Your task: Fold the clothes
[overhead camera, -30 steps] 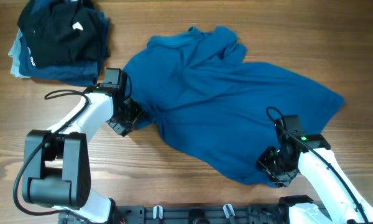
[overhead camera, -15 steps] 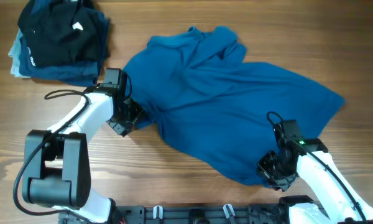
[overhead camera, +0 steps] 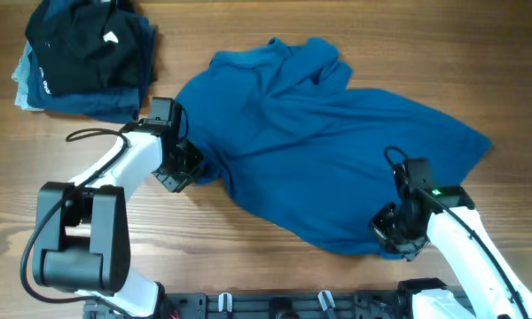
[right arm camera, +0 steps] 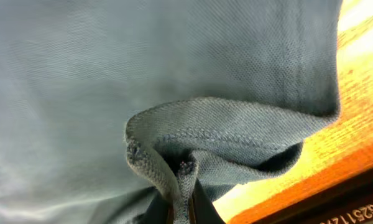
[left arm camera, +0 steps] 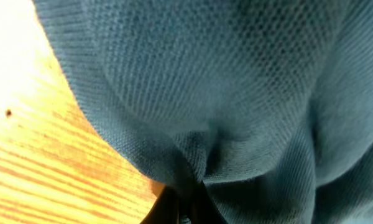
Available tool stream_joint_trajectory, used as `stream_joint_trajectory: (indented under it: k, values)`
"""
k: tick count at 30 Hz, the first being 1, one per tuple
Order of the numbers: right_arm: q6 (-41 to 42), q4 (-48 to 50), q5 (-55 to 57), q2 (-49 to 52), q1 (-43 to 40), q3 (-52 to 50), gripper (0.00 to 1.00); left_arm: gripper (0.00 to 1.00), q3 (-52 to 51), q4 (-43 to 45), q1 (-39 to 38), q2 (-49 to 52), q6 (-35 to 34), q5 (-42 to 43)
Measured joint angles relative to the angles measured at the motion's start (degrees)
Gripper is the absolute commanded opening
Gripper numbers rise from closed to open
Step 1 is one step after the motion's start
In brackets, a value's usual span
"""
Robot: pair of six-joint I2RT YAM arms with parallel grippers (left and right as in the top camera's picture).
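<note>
The blue shirt (overhead camera: pixel 319 151) lies crumpled across mid-frame, its long axis slanting from upper left to lower right. The left gripper (overhead camera: pixel 179 168) pinches its left edge, and the right gripper (overhead camera: pixel 392 235) pinches its lower hem. A pile of dark clothes (overhead camera: pixel 84 58) sits at upper left. At the lower right of the right wrist view, a label (right arm camera: pixel 362 211) partly reads "JG251".

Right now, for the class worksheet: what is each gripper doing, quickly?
Left gripper: closed on an edge of the large mid-blue knit shirt.
Right gripper: closed, pinching the same shirt's stitched hem.
</note>
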Motion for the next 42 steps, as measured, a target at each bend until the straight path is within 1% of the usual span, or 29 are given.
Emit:
stream_joint_trajectory:
  k: [2, 5, 10, 12, 15, 16, 20, 23, 27, 29, 30, 32, 35, 38, 42]
  values:
    - [-1.27, -2.43, 1.18, 0.0, 0.0, 4.26, 0.04, 0.04, -0.31, -1.05, 0.0, -1.03, 0.35, 0.44]
    - [-3.82, -5.66, 3.17, 0.0, 0.0, 12.41, 0.04, 0.04, -0.57, -3.28, 0.0, -5.84, 0.39, 0.83]
    - [-8.13, -8.5, 4.46, -0.02, 0.0, 23.02, 0.04, 0.04, -0.57, -6.67, 0.0, -17.77, 0.42, 1.44]
    - [-9.97, -9.4, 4.79, -0.02, 0.0, 27.39, 0.04, 0.04, -0.57, -8.83, 0.0, -25.59, 0.42, 1.53]
    - [-12.07, -11.13, 4.83, 0.09, 0.0, 32.02, 0.04, 0.04, -0.42, -11.04, 0.0, -32.06, 0.39, 1.51]
    - [-12.96, -11.56, 4.85, 0.09, 0.0, 34.69, 0.04, 0.04, -0.07, -12.52, 0.0, -36.74, 0.37, 1.55]
    - [-15.58, -16.28, 5.03, 0.17, 0.0, 46.58, 0.04, 0.04, 5.09, -16.44, 0.0, -47.1, 0.24, 1.73]
    - [-17.22, -20.15, 5.05, 0.22, 0.0, 55.67, 0.04, 0.04, 10.58, -19.76, 0.0, -52.57, 0.09, 1.73]
    - [-19.37, -24.55, 5.05, 0.22, 0.0, 68.85, 0.04, 0.04, 19.23, -24.39, 0.0, -55.56, -0.13, 1.75]
    - [-20.09, -26.29, 5.05, 0.17, 0.0, 76.94, 0.04, 0.04, 25.75, -26.84, 0.0, -55.6, -0.15, 1.99]
    - [-20.52, -26.82, 5.05, 0.02, 0.0, 80.96, 0.04, 0.04, 27.82, -26.97, 0.0, -55.6, -0.15, 2.12]
    - [-21.22, -26.91, 5.05, -0.24, 0.0, 87.93, 0.04, 0.04, 35.3, -27.54, 0.0, -55.67, -0.15, 2.19]
    - [-21.31, -25.44, 5.07, 0.31, 0.0, 93.55, 0.04, 0.04, 40.06, -27.19, 0.0, -55.67, -0.15, 2.16]
    - [-21.27, -24.13, 6.03, 1.81, 0.0, 97.72, 0.04, 0.04, 41.48, -24.41, 0.0, -55.69, -0.15, 1.46]
    - [-21.27, -22.95, 6.34, 5.7, 0.0, 98.9, 0.04, 0.04, 41.53, -21.79, 0.0, -53.24, -0.15, -0.26]
